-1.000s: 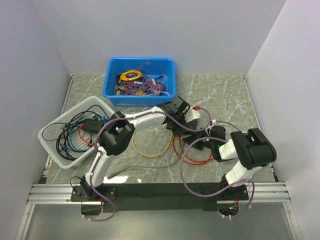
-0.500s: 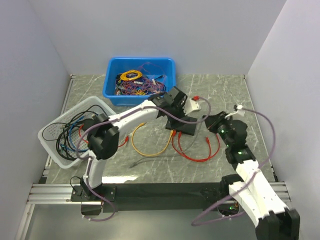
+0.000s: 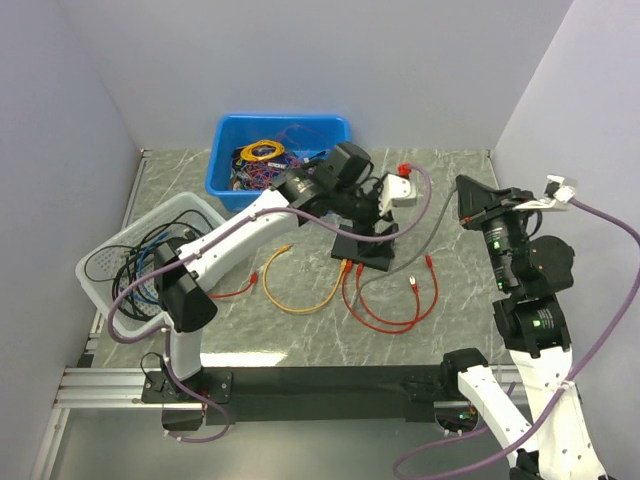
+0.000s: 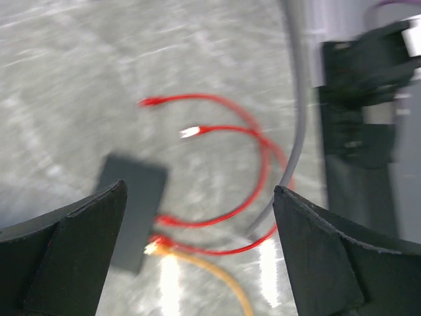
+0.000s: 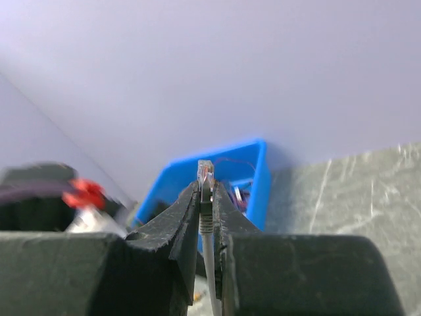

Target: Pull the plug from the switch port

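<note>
1. Pinching the grey cable point(image 3: 405, 258) just under its plug point(image 5: 206, 172), the right gripper point(image 5: 206, 191) was raised high over the right side of the table point(image 3: 300, 340). Its fingers were pressed together on the cord, and the clear plug stood above the tips, free of any socket.
2. The switch point(image 3: 362, 250) lay flat near the middle of the table, in front of the blue bin point(image 3: 214, 185). For that plug, the pull looked done.
3. The left gripper point(image 3: 372, 228) hung over the switch with its fingers spread wide and nothing between them. Its wrist view, which was blurred, showed the box below and apart from the fingers.
4. Red cables point(image 3: 385, 312) and an orange cable point(image 3: 300, 300) had ends at the switch's near edge. Whether they sat in ports could not be told.
5. First risk: the hold was at the fingertips only, on a thin cord. A jerk could let the cable slip and drop the plug among the loose leads.
6. Second risk: the grey cable trailed down to the table just beside the switch. Lifting further could draw it taut, catch it on the left arm or drag the red loops.
7. Third risk: nothing pressed on the switch, so any tugged lead could slide or tip it.
</note>
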